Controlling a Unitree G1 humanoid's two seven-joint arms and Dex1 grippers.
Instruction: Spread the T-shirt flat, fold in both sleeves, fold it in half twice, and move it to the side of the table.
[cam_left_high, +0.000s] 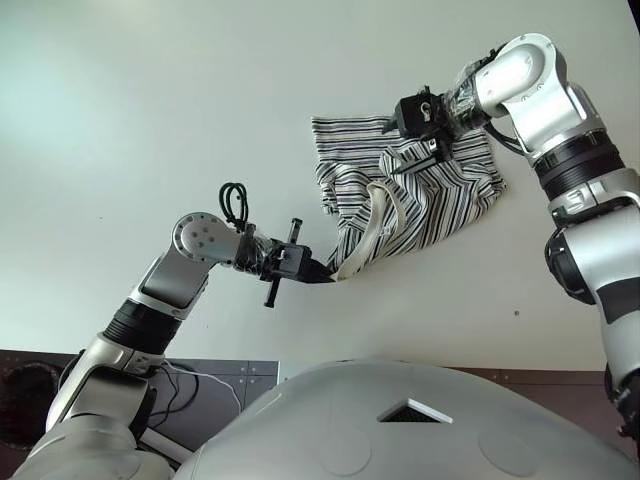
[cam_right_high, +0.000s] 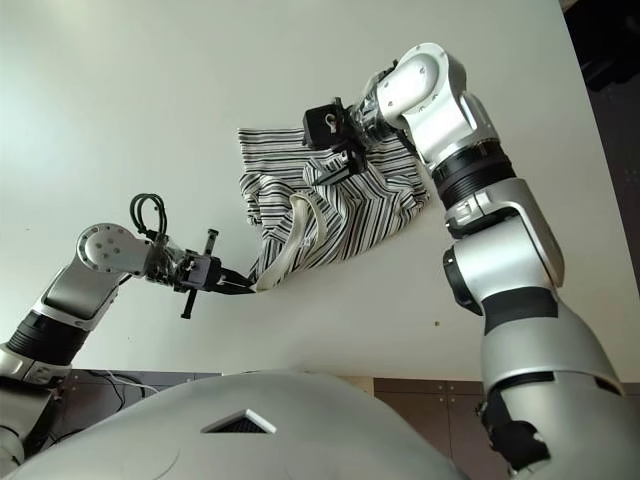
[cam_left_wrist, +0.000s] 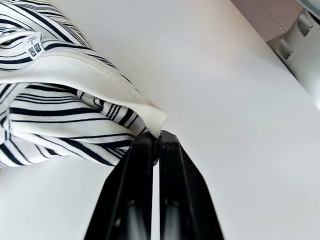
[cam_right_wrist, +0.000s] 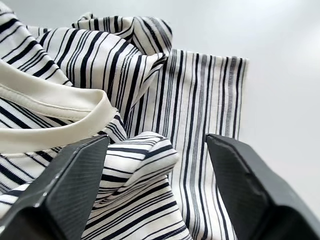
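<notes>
Step in hand: spreading flat, not yet done. T-shirt (cam_left_high: 450, 200) lies crumpled on tabletop (cam_left_high: 150, 100), right of centre. Left jaws clamped on its near corner beside white collar band. Right jaws open, astride bunched fold at far side. Next move calls for right jaws to close on fold, then arms to draw apart.

One striped T-shirt (cam_left_high: 450, 200), one white table (cam_left_high: 150, 120), one left pincer (cam_left_wrist: 158, 140) and one right pincer (cam_right_wrist: 157, 145)

Bright, even light over the white table (cam_left_high: 150, 100); only soft shadows beside the T-shirt (cam_left_high: 420, 190)
</notes>
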